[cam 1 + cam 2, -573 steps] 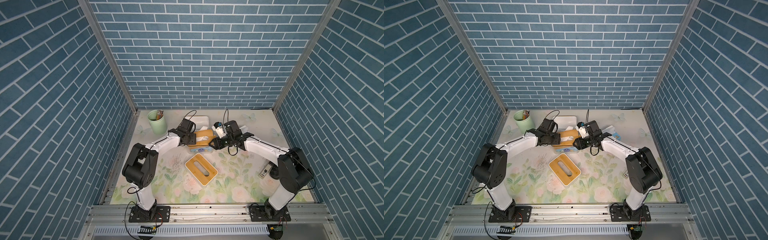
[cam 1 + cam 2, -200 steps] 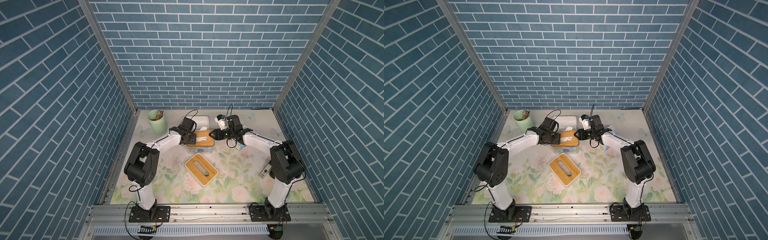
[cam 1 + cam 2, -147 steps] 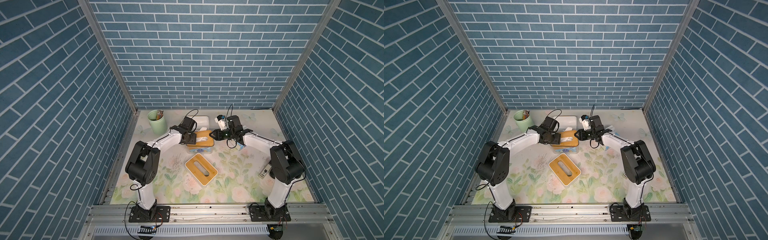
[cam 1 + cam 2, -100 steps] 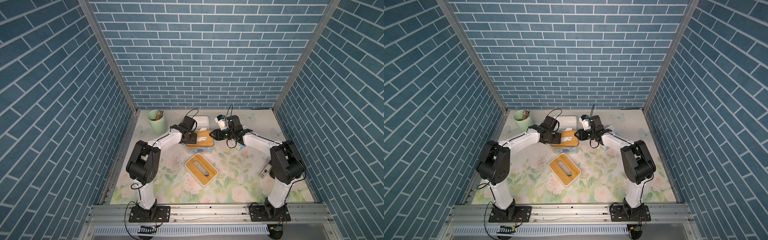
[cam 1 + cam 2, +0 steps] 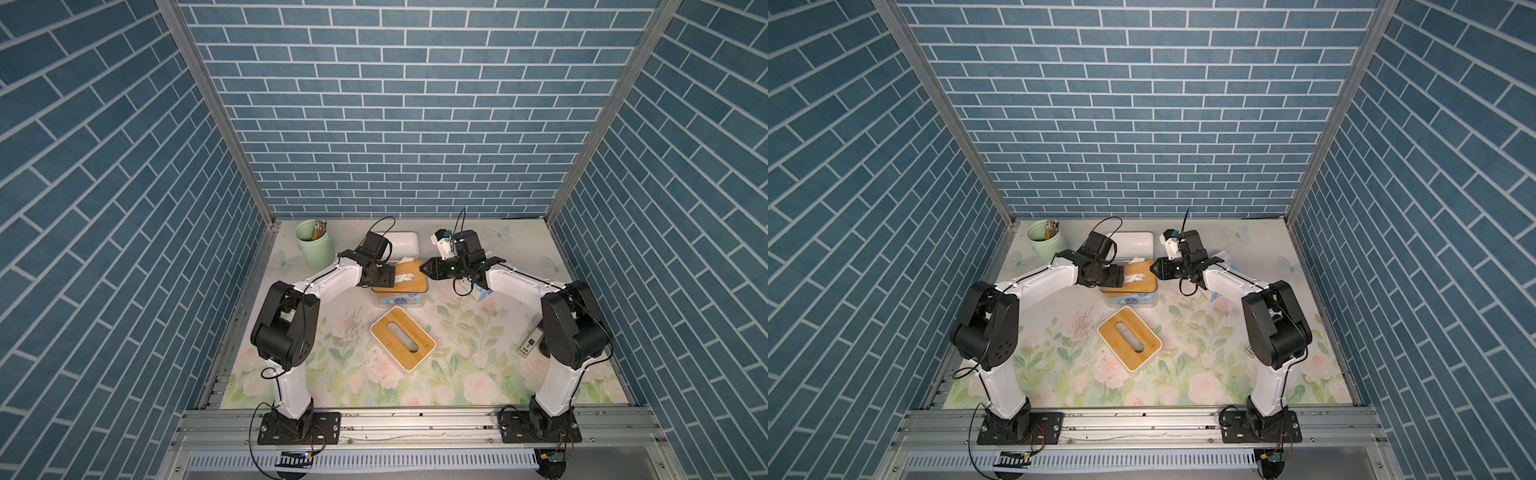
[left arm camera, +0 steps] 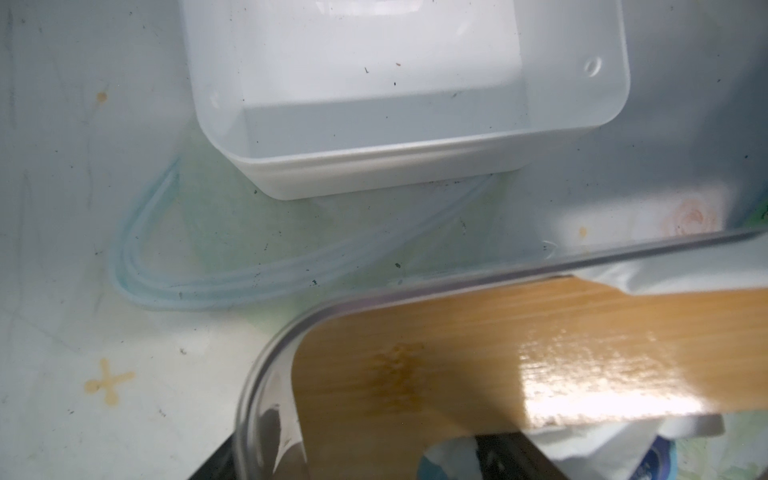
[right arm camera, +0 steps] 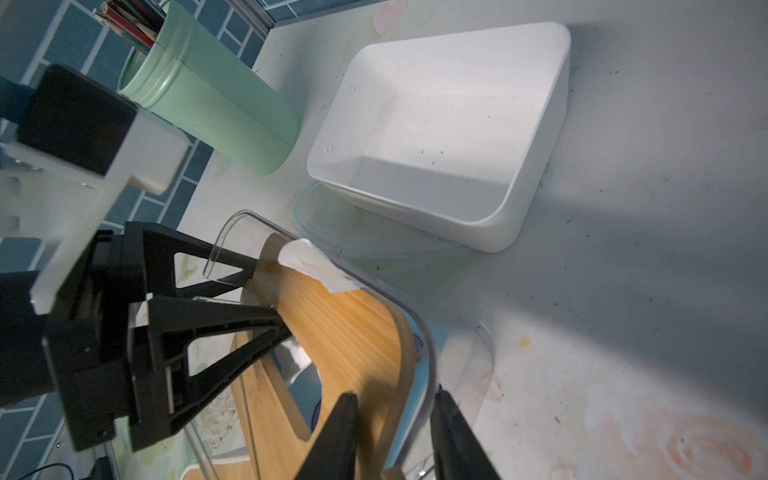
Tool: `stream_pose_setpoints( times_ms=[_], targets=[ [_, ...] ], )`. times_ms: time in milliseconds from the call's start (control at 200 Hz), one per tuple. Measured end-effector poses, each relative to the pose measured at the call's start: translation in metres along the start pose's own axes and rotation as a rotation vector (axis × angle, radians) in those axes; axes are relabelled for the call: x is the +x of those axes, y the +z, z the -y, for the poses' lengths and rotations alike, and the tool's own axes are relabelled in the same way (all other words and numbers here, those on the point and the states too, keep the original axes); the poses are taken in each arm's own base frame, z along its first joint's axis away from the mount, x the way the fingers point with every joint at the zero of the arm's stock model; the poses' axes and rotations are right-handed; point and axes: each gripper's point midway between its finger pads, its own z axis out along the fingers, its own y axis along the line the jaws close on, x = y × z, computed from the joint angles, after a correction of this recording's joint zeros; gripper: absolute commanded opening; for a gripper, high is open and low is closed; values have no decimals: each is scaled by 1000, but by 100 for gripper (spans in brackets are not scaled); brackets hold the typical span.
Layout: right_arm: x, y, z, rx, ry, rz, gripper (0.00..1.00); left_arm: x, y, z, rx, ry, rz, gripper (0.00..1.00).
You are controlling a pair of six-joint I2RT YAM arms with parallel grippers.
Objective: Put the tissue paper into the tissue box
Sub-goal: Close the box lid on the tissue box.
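Note:
The tissue box (image 5: 400,296) is a clear case with a bamboo lid (image 7: 345,328), seen in both top views at the back middle (image 5: 1129,297). White tissue paper (image 5: 401,272) sticks up through the lid's slot, and one corner (image 7: 316,266) is caught at the lid's edge. My left gripper (image 5: 390,275) is open at the box's left end, its fingers (image 7: 257,266) spread around the lid's end. My right gripper (image 7: 399,432) is at the right end, partly shut, with the lid's rim and the clear wall between its fingers.
A second box with a bamboo lid (image 5: 402,338) lies in front of the first one. An empty white bin (image 5: 403,244) stands behind it, with a green cup of pencils (image 5: 313,249) at the back left. A small grey device (image 5: 528,343) lies by the right arm's base.
The right gripper has moved a little further back at the box's right end and its fingers have come closer together. The left gripper's fingers have spread wider at the left end.

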Motion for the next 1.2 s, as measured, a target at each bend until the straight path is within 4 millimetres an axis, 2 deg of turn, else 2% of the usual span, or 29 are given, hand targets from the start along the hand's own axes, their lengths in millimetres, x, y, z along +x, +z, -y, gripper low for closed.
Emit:
stream_pose_setpoints(
  times_ms=[210, 595, 685, 800, 890, 1100, 1200],
  targets=[
    [4, -2, 1, -56, 43, -6, 38, 1, -2, 1, 42, -7, 19, 82],
    [17, -6, -5, -112, 70, -63, 64, 0, -4, 3, 69, -14, 63, 82],
    [18, -10, -7, -110, 67, -69, 67, -1, -4, 6, 78, -15, 66, 82],
    [19, -17, -10, -110, 66, -68, 67, -2, -4, 8, 87, -16, 69, 82],
    [22, -21, -13, -116, 67, -69, 61, -2, -4, 8, 89, -17, 69, 82],
    [38, -19, -13, -147, 103, -95, 52, -2, -4, 9, 90, -24, 70, 81],
    [39, -18, -13, -169, 131, -83, 50, -2, -4, 9, 91, -26, 69, 81]
  ],
)
